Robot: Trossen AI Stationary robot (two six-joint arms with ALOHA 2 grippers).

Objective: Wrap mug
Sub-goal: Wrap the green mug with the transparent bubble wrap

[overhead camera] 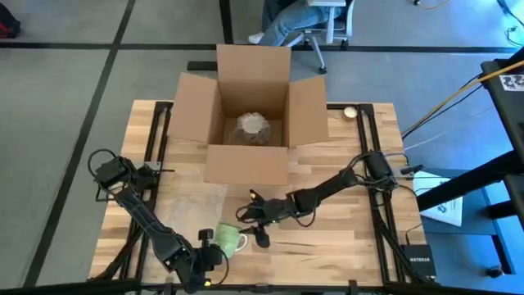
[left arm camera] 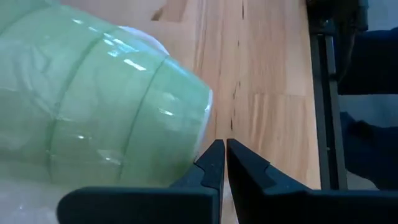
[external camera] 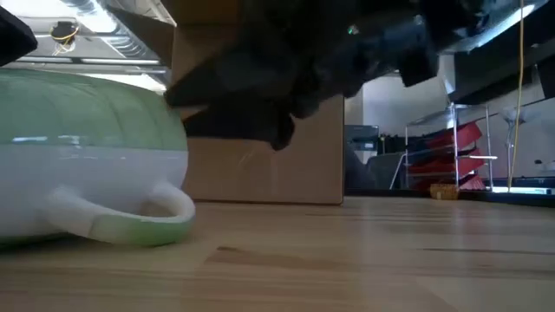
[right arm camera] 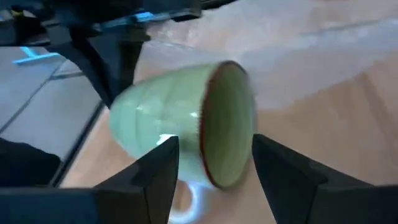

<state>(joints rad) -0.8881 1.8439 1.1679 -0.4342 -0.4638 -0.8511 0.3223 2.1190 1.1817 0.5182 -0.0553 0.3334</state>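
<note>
Mug [overhead camera: 229, 239] on its side near the front edge of the tabletop [overhead camera: 344, 238], on a bubble-wrap sheet [overhead camera: 195, 203]. Left gripper [overhead camera: 211, 260] just beside it at the front, right gripper [overhead camera: 255, 228] just to its right. Box [overhead camera: 250, 106] behind, at the back edge, a wrapped bundle [overhead camera: 253, 127] inside.

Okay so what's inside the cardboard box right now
In the open cardboard box sits one crinkly clear bundle of bubble wrap on the box floor. What it holds cannot be seen. The mug is not in there; it lies on its side on the table.
</note>
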